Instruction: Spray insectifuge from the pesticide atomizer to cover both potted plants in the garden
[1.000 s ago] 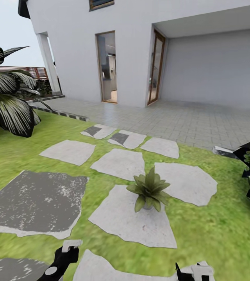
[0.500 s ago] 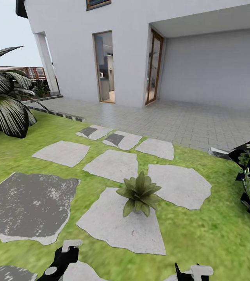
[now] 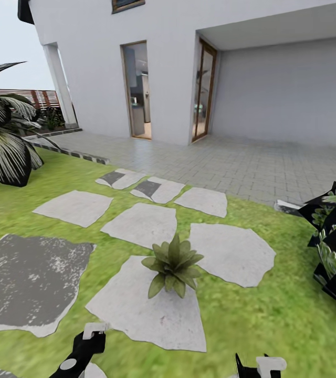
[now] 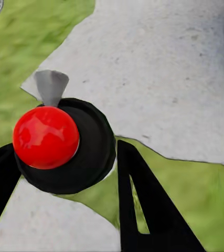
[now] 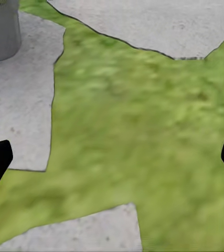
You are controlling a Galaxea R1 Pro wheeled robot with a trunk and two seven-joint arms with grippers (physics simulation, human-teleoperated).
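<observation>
- so the left gripper [image 4: 64, 173] is clamped round the pesticide atomizer [image 4: 59, 144]; in the left wrist view you get its black cap, red mark and a grey nozzle tip poking forward over a stepping stone [image 4: 159, 73]
- potted plant [image 3: 172, 264] sits on a stone straight ahead, a bit right of the left gripper [image 3: 86, 344], near but not close up; I'd say that arm has the job anyway, since it's the 1 with the bottle
- plant is a low rosette of pointed green leaves; can't spot any whitish specks, so looks unsprayed to me
- right gripper [image 5: 112, 157] is spread wide over grass, nothing in it
</observation>
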